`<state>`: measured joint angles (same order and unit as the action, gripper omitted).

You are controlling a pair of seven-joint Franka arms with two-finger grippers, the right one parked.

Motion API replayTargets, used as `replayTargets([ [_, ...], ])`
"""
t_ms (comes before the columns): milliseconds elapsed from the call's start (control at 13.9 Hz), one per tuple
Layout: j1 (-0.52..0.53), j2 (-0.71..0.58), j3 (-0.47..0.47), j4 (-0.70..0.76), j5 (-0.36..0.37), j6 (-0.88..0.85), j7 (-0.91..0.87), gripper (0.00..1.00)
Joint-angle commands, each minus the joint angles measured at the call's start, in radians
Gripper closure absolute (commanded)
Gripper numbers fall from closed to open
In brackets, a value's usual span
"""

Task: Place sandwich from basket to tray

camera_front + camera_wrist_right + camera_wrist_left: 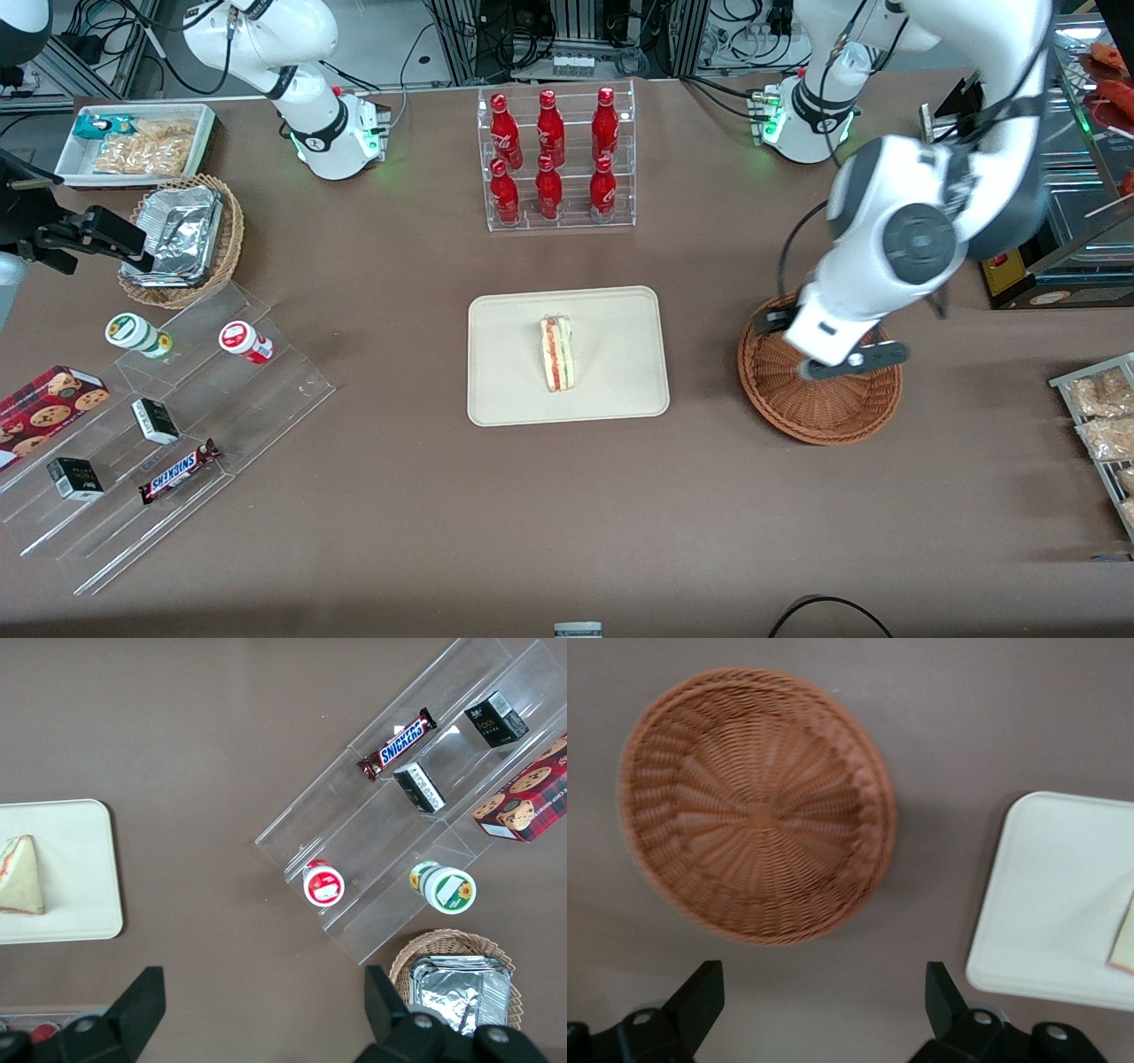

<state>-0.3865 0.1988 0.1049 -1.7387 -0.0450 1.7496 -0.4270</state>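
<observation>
Item 1, sandwich [557, 354]: lies on its side on the tray [509, 390], near the tray's centre, filling edge showing red, orange and green. Nothing touches it. I log it as delivered.

Item 2, tray: cream, rectangular, at the middle of the table. Seen from the front camera, the acrylic rack of red bottles [554, 155] stands at its 12 o'clock and the basket [828, 421] at its 3 o'clock, apart from it.

Item 3, basket: round, reddish-brown wicker. The left wrist view shows its woven floor bare; no food is in it.

Item 4, gripper [819, 997]: hangs above the table just beside the basket, with the basket and one end of the tray in its camera's sight. Its two dark fingers [698, 992] are spread wide and carry nothing. In the front view the working arm's forearm covers the basket's rim at about 12 to 1 o'clock.

Item 5, step in hand: by my reading the placing is done and the arm is on the retreat leg. The task looks complete or all but complete.

Item 6, next move: I judge it calls only for lifting the arm clear, keeping the spread fingers off the basket rim and away from the tray, so that the sandwich is not nudged.
</observation>
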Motion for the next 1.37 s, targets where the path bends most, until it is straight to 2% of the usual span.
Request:
replayTargets([
  [0,0.124,-0.099,-0.062,-0.038,-0.009,-0.096,0.135,0.00],
  [360,0.342,-0.173,-0.184,-0.009,0.004,-0.209,0.321,0.00],
  [576,0.422,-0.214,-0.226,-0.013,0.030,-0.211,0.385,0.00],
  [863,0.439,-0.252,-0.217,-0.010,0.037,-0.208,0.421,0.00],
  [1079,0.439,-0.263,-0.212,-0.009,0.098,-0.176,0.422,0.00],
  [1295,0.437,-0.265,-0.195,-0.004,0.100,-0.153,0.422,0.00],
])
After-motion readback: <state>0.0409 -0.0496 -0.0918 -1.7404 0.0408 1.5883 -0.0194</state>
